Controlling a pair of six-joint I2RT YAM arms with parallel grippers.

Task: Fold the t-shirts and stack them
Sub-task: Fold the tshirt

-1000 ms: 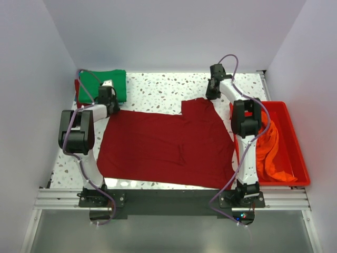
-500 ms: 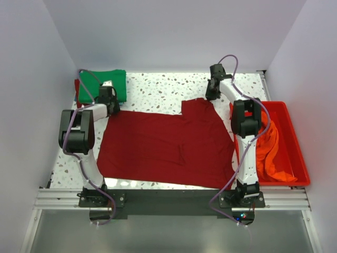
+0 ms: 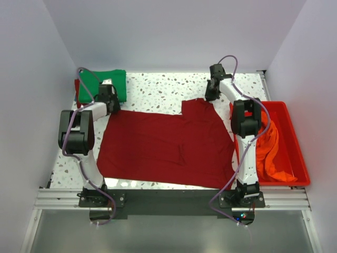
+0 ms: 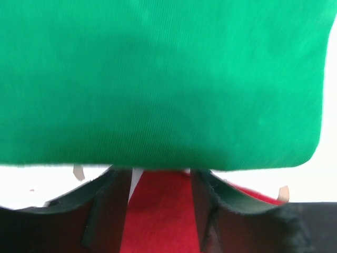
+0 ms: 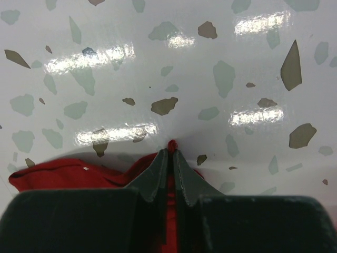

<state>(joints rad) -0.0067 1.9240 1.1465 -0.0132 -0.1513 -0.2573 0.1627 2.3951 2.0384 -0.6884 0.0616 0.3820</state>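
A dark red t-shirt (image 3: 168, 145) lies spread flat over the middle of the table. My left gripper (image 3: 108, 101) is at the shirt's back left corner. In the left wrist view my left gripper (image 4: 160, 176) is open, with red cloth (image 4: 160, 216) lying between its dark fingers (image 4: 108, 211). A folded green t-shirt (image 3: 108, 84) lies just beyond it and fills the upper part of the left wrist view (image 4: 158, 79). My right gripper (image 3: 210, 95) is at the red shirt's back right corner. In the right wrist view my right gripper (image 5: 171, 152) is shut on a pinch of the red cloth (image 5: 63, 176). An orange t-shirt (image 3: 268, 150) lies crumpled in the tub.
A rigid red tub (image 3: 276, 104) stands along the table's right edge. A strip of dark red cloth (image 3: 77, 90) shows under the green shirt's left side. Bare speckled tabletop (image 3: 158, 89) lies between the two grippers. White walls close in the back and both sides.
My left wrist has stayed close to the green shirt. The red shirt and the right arm lie as before.
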